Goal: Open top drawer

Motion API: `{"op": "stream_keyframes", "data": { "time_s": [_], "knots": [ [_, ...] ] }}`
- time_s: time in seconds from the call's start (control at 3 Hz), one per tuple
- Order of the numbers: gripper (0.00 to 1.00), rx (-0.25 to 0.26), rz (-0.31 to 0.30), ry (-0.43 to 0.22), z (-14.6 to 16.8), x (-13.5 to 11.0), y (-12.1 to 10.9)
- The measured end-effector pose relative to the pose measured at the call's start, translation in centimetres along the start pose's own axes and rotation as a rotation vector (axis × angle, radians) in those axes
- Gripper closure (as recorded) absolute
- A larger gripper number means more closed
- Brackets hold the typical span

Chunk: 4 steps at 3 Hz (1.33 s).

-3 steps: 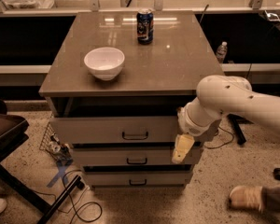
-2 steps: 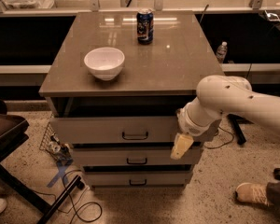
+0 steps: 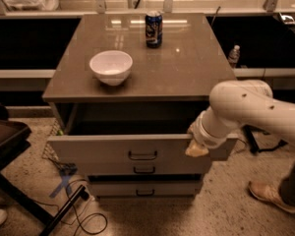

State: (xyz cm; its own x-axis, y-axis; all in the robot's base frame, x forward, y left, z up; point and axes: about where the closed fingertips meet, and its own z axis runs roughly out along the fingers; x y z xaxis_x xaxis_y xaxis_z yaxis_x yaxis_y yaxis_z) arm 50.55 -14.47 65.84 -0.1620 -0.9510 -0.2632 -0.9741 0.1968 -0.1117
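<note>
white arm (image 3: 241, 102) bent, claw (image 3: 196, 149) low, centre-right

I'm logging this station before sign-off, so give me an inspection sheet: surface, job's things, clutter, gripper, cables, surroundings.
Surface: cabinet top, brown and glossy.
Job's things: top drawer pulled partly out, dark interior showing behind its front.
Clutter: white bowl and soda can standing apart on the cabinet top.
Grippers: gripper at the drawer front's upper edge, right of the handle.
Cables: dark cable loose on the floor, front left.
Surroundings: water bottle behind right; a person's shoe on the floor at right.
</note>
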Motion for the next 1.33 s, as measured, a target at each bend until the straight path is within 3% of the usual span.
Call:
{"op": "stream_keyframes", "data": {
  "time_s": [0.33, 0.67, 1.0, 1.33],
  "knots": [
    [0.85, 0.000, 0.000, 0.000, -0.4, -0.1, -0.1],
    [1.00, 0.000, 0.000, 0.000, -1.2, -0.3, -0.2],
    [1.00, 0.000, 0.000, 0.000, -1.3, -0.3, -0.2],
    [1.00, 0.004, -0.035, 0.021, -2.5, -0.1, 1.8]
  ]
}}
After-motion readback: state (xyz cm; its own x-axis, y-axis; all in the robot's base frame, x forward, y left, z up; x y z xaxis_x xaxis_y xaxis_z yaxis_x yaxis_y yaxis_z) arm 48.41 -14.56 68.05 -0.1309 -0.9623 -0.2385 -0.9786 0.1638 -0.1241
